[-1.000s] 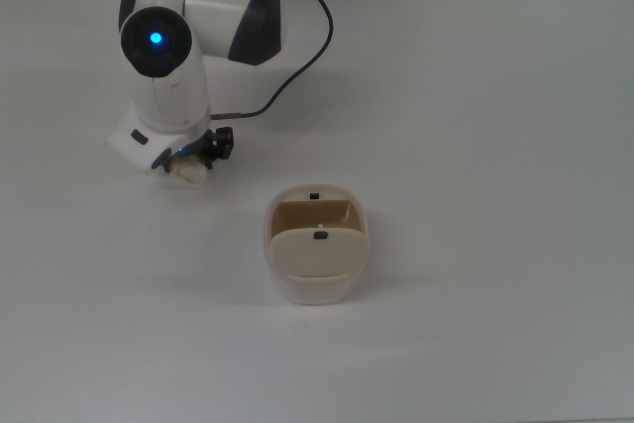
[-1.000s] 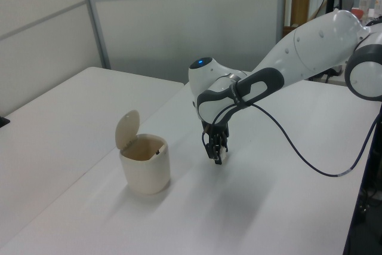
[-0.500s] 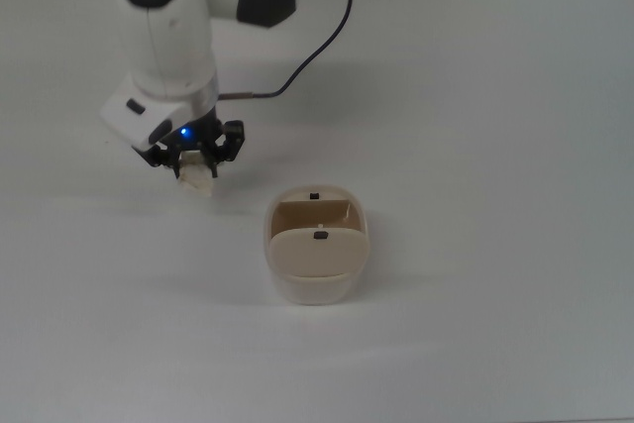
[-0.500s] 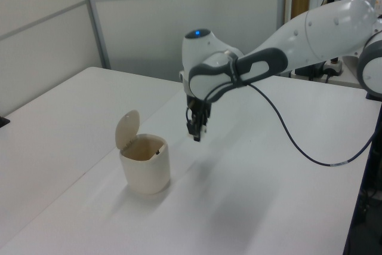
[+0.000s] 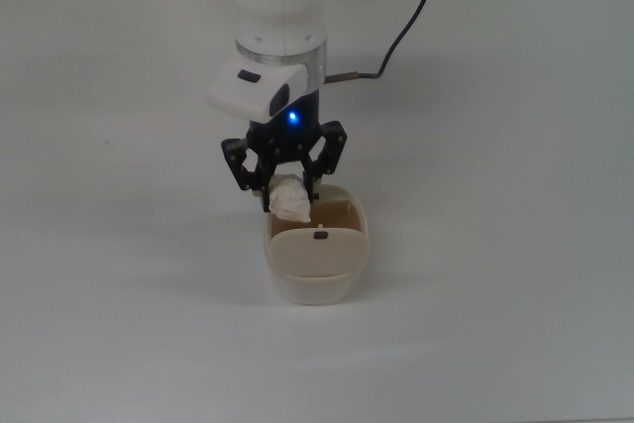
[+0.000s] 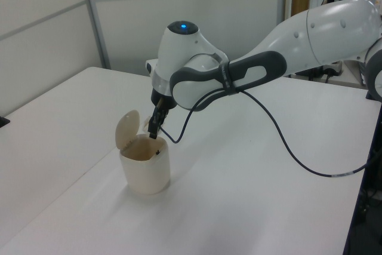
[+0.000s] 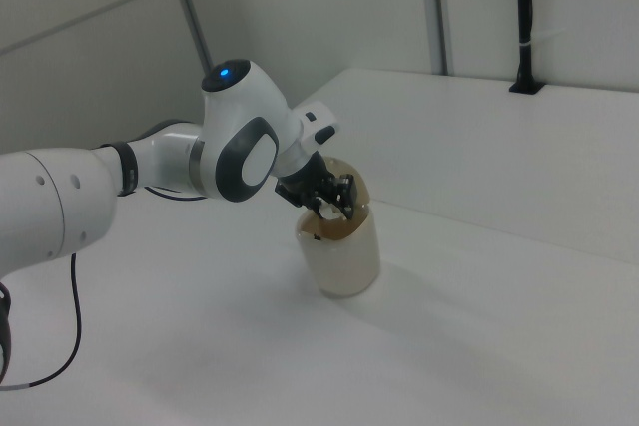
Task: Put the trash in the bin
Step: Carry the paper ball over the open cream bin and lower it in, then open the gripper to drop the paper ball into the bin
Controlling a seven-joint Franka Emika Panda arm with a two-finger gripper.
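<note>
The trash [image 5: 290, 199], an off-white crumpled paper wad, hangs between the black fingers of my gripper [image 5: 287, 195], which is shut on it. It sits just over the far rim of the bin [image 5: 315, 289], a small beige container with its flap lid [image 5: 317, 245] swung up. In the left view the gripper [image 6: 154, 131] points down into the open mouth of the bin [image 6: 145, 168], beside the raised lid [image 6: 127, 128]. The right view shows the gripper [image 7: 329, 205] at the top of the bin [image 7: 344, 251].
The bin stands on a white table [image 5: 495, 245]. A black cable [image 5: 396, 37] trails from the arm across the table's far side. The white arm [image 6: 286, 58] reaches in from the left view's right. A dark post [image 7: 524, 17] stands at the table's far edge.
The gripper rose from the table with the trash and swung toward the top view's right, from open tabletop to above the bin's opening.
</note>
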